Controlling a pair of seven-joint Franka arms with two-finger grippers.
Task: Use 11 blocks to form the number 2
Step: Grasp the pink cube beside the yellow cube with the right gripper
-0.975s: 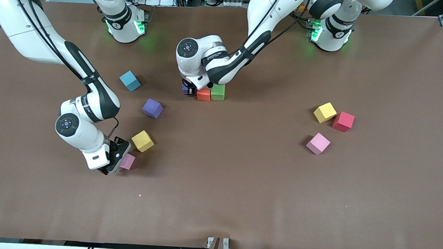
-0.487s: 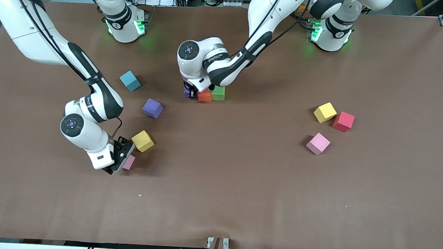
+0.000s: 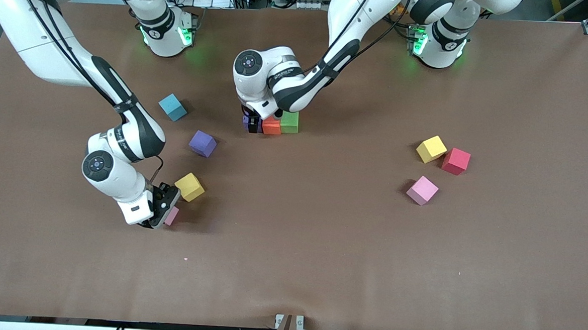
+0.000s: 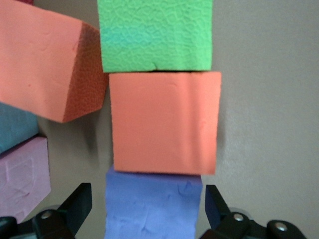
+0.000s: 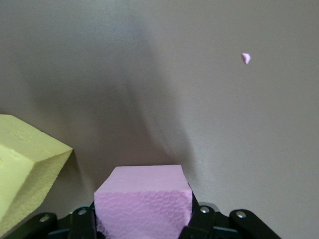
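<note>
Pink block (image 5: 143, 200) sits half-hidden in the right gripper's (image 3: 163, 213) clamped jaws.

The wide brown tabletop (image 3: 320, 247) nearest the front camera lies bare apart from a tiny pink crumb (image 3: 185, 259). Toward the right arm's end, a matte yellow foam cube (image 3: 189, 186) sits just beside the right gripper (image 3: 163, 213), crowding that side of the pink foam cube (image 5: 143, 199) it clamps. The left gripper (image 4: 144, 211) straddles a purple foam cube (image 4: 152, 204) with gaps either side; an orange foam cube (image 4: 164, 122) touches it, and a second, tilted orange cube (image 4: 45, 69) stands close alongside.
</note>
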